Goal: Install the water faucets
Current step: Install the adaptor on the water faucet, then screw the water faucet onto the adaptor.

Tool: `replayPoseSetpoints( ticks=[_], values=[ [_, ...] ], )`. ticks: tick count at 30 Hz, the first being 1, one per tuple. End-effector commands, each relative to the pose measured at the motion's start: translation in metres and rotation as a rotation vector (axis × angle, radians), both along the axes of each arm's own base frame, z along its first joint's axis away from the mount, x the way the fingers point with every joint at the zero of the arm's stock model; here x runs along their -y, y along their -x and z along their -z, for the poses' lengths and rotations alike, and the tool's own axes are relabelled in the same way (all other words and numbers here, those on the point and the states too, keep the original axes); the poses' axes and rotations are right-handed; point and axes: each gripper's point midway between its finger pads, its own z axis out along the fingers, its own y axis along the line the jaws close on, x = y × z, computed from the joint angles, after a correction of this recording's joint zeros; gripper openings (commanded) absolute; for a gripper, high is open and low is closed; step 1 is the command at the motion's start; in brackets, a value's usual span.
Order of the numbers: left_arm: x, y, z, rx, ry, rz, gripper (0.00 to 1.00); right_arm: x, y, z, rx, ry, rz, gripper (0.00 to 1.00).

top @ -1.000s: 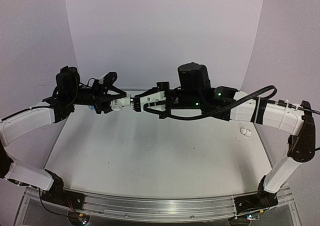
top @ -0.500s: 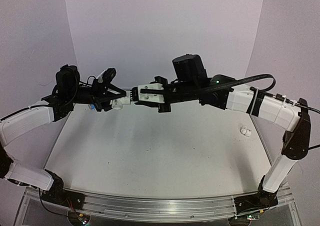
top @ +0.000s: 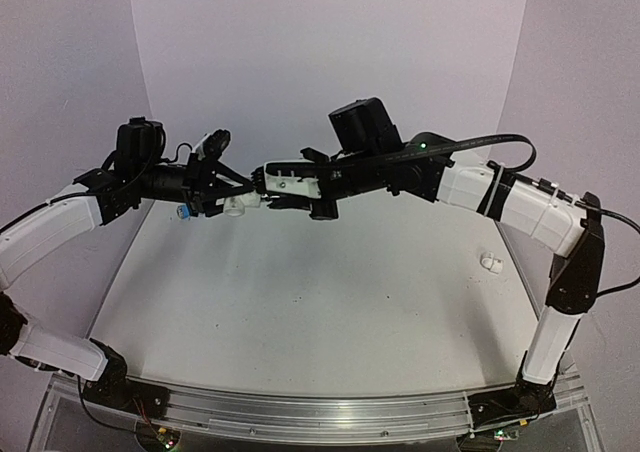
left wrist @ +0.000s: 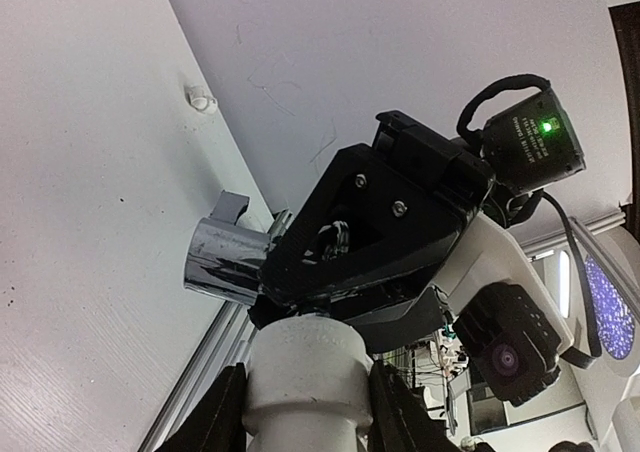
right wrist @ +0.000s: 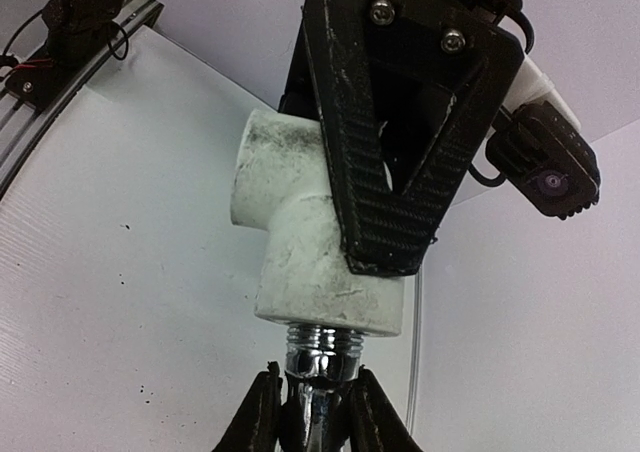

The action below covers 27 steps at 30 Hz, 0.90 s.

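Holding the silver faucet (right wrist: 318, 362) pinched in my right hand (right wrist: 310, 417), threaded end just entering one mouth of the white tee fitting (right wrist: 315, 262). My left hand (left wrist: 305, 412) clamps that fitting from the opposite side, both raised above the bench (top: 320, 312). Faucet's long axis lines up with the socket, straight ahead of my right hand; I judge screwing it in comes next

Shiny chrome silver faucet (right wrist: 322, 350): threaded end in mouth of white tee fitting (right wrist: 300, 242), airborne, roughly horizontal. Little blue faucet (top: 184, 213) just left of it.
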Motion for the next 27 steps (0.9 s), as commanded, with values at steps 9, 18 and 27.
replayPoseSetpoints(
  ticks=[9,18,27],
  values=[
    [0.000,-0.020,0.000,0.180,-0.112,-0.129,0.00,-0.032,0.040,-0.050,-0.078,-0.146,-0.157,0.00],
    [0.004,-0.023,0.002,0.357,-0.226,-0.120,0.00,-0.035,0.050,-0.055,-0.188,-0.147,-0.210,0.00],
    [0.005,-0.029,0.022,0.516,-0.427,-0.093,0.00,-0.037,0.059,-0.040,-0.331,-0.099,-0.247,0.00]
  ],
)
